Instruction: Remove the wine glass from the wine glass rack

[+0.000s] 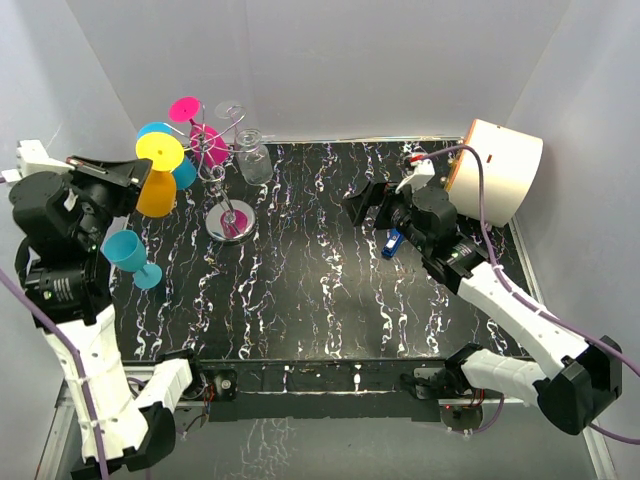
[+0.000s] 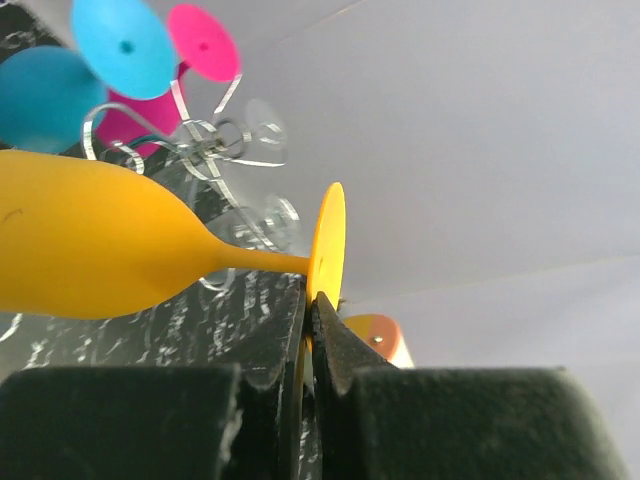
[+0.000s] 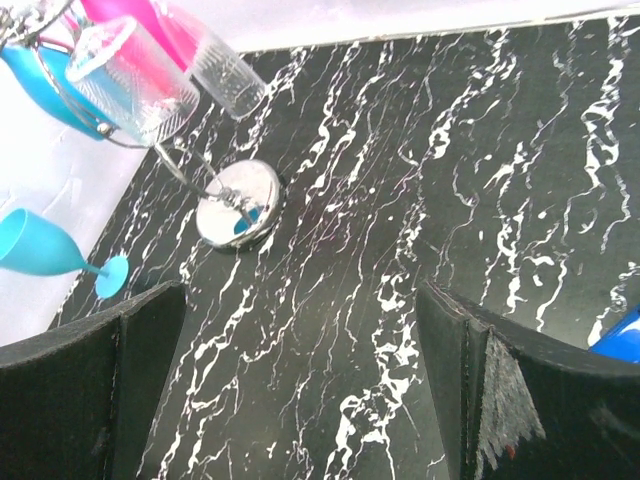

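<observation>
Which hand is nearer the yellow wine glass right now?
Left. The left hand is shut on the foot of the yellow wine glass; the right hand hangs open over the table's right side, well clear of it.

There are six stemmed wine glasses: two turquoise wine glasses, one yellow wine glass, one pink wine glass and two clear wine glasses. There is one silver wire rack, one white round drum and one small blue object.

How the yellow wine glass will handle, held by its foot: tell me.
The yellow wine glass looks opaque and plastic-like, so probably light and not brittle. The left jaws pinch only the thin edge of its foot, so the bowl may pivot or sag. Its smooth surface could slip.
</observation>
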Robot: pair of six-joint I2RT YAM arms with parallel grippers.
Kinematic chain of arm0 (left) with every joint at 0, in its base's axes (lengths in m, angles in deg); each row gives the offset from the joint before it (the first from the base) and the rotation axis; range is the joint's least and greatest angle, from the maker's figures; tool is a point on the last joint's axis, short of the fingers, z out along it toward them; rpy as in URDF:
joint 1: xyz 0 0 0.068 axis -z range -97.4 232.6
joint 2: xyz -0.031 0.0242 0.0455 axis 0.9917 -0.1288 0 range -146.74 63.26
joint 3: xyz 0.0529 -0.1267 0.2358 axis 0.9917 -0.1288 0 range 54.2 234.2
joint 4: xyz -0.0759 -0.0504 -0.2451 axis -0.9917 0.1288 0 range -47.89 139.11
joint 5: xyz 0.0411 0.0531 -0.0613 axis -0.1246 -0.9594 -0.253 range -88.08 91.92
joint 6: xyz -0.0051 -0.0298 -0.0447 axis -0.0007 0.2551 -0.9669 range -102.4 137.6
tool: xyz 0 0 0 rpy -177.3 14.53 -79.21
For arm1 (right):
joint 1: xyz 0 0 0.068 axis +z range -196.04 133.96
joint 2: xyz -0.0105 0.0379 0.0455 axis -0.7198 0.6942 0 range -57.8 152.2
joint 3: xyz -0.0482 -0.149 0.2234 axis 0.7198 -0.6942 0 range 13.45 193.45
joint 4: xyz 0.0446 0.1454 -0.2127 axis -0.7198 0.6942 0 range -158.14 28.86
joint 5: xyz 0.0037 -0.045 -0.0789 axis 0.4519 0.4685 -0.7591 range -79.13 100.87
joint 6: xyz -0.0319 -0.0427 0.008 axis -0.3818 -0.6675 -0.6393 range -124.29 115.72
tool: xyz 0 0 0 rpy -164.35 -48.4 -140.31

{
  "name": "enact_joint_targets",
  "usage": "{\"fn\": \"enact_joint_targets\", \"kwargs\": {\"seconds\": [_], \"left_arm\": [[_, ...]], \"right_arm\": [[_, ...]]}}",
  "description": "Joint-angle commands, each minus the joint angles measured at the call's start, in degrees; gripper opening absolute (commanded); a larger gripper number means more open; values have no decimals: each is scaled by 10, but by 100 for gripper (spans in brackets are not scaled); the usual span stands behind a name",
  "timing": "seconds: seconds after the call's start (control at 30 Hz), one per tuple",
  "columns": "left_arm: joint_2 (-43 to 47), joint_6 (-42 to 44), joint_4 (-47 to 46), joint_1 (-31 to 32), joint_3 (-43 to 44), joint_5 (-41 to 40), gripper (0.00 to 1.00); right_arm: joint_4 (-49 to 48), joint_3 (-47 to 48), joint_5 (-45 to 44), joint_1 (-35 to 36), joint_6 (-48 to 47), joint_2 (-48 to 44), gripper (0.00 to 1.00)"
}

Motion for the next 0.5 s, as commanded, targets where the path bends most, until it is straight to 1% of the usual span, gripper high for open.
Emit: {"fn": "enact_joint_targets", "kwargs": {"seconds": [0.0,0.1,0.17,0.27,0.3,0.37,0.47], "left_arm": [[29,-43,-33,0,45,49,0],[39,-91,-74,8,34,96,0],[46,-120,-102,12,22,123,0],[53,-162,-136,22,4,148,0],[55,-174,-145,25,-1,156,0],[60,-203,-171,31,-17,170,0],[69,-268,-231,34,-66,197,0]], "right_arm": [[-9,26,72,-3,19,22,98],[-36,41,168,-2,76,51,98],[-91,45,251,-1,130,72,98],[-283,26,350,20,249,105,98],[-360,17,366,32,288,116,98],[-478,11,362,58,348,139,98],[-582,40,342,108,389,182,98]]}}
